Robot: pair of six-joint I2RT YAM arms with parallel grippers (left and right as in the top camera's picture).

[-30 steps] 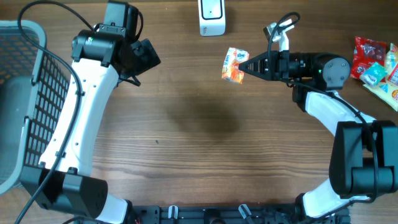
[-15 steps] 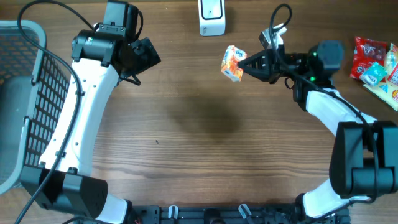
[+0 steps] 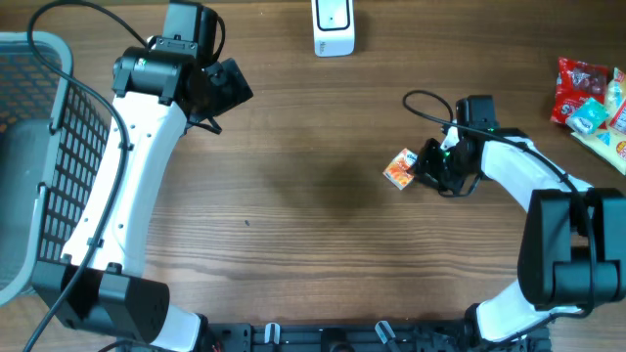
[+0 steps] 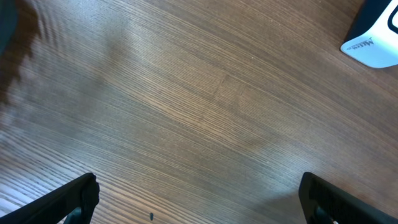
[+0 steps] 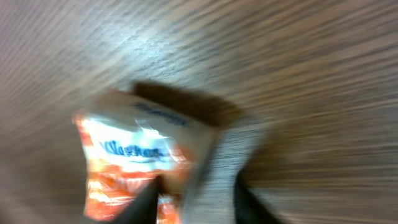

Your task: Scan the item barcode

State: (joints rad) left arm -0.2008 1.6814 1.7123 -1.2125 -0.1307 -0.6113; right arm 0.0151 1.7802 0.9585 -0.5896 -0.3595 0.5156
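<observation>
From my station, the grey basket sits at the far left edge of the desk. The left arm reaches up along that side, and its end effector hangs over bare wood with the jaws spread wide and nothing between them. In the left wrist view both dark fingers show at the bottom corners. The white scanner stands at the top edge, just right of that end effector. Further right, the orange and white packet lies on the desk, well below the scanner. The right end effector is right against it. The right wrist view is blurred, but I can see the jaws parted around the packet's near edge, with a gap on one side, so not clamped. More snack packets lie at the far right edge.
</observation>
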